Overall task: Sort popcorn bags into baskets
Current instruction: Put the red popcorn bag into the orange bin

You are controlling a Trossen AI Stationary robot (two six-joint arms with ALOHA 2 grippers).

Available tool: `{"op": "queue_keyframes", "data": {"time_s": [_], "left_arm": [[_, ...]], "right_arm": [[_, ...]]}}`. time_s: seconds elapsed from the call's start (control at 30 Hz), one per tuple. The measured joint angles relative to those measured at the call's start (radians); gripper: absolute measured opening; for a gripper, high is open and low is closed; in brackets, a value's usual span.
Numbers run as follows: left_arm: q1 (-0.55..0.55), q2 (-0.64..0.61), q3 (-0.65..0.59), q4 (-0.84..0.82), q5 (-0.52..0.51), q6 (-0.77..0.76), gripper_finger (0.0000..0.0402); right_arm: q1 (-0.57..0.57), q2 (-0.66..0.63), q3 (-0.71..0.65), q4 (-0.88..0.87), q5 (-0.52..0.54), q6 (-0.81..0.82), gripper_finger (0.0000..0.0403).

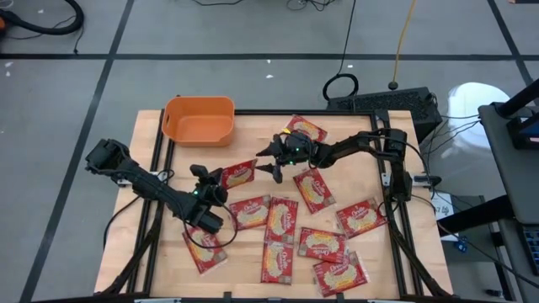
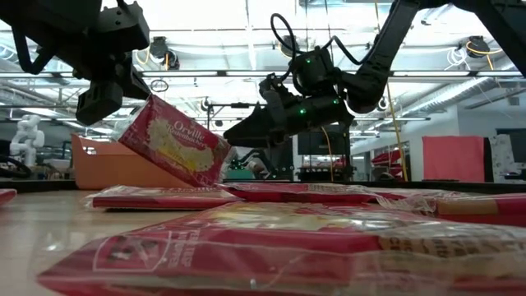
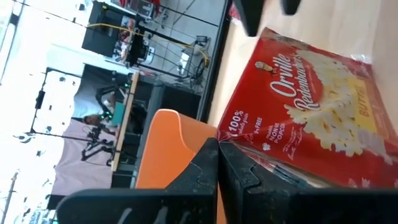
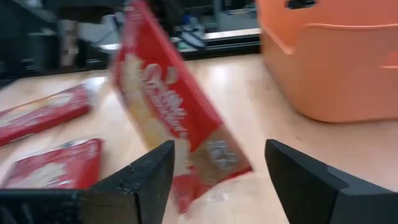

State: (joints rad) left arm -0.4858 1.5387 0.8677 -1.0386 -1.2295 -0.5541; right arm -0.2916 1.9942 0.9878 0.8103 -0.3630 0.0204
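Popcorn bags lay scattered over the wooden table (image 1: 152, 252), flat red packets each printed with a yellow-cream oval of popped corn and white script lettering under a glossy clear wrap. One of them, the lifted bag (image 1: 238, 174), hung tilted off the table just in front of the orange basket (image 1: 199, 120), its lower corner pointing down toward the wood and its printed face turned outward, as the low view showed (image 2: 175, 141). The left gripper (image 1: 221, 183) was clamped together on that bag's edge, its two dark fingers (image 3: 211, 171) pressed close with the wrapper pinched between them. The right gripper (image 1: 276, 165) hovered just beside the lifted bag on the side away from the left arm, its fingers (image 4: 134, 180) spread apart with the packet's lower corner (image 4: 211, 155) showing between them; contact with it could not be told. The basket was an orange tub with rounded corners and a rim, standing near the table's far left corner. Another bag (image 1: 306, 130) lay to the basket's right, behind the right gripper. The remaining bags (image 1: 280, 220) lay flat in a loose cluster farther from the basket, toward the near edge, some overlapping.
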Motion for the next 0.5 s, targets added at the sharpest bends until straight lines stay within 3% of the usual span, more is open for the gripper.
{"op": "queue_keyframes", "data": {"time_s": [0.5], "left_arm": [[0.001,0.0,0.0,0.093,-0.031,0.096,0.0]], "right_arm": [[0.021,0.0,0.0,-0.029,-0.007,-0.02,0.0136]]}}
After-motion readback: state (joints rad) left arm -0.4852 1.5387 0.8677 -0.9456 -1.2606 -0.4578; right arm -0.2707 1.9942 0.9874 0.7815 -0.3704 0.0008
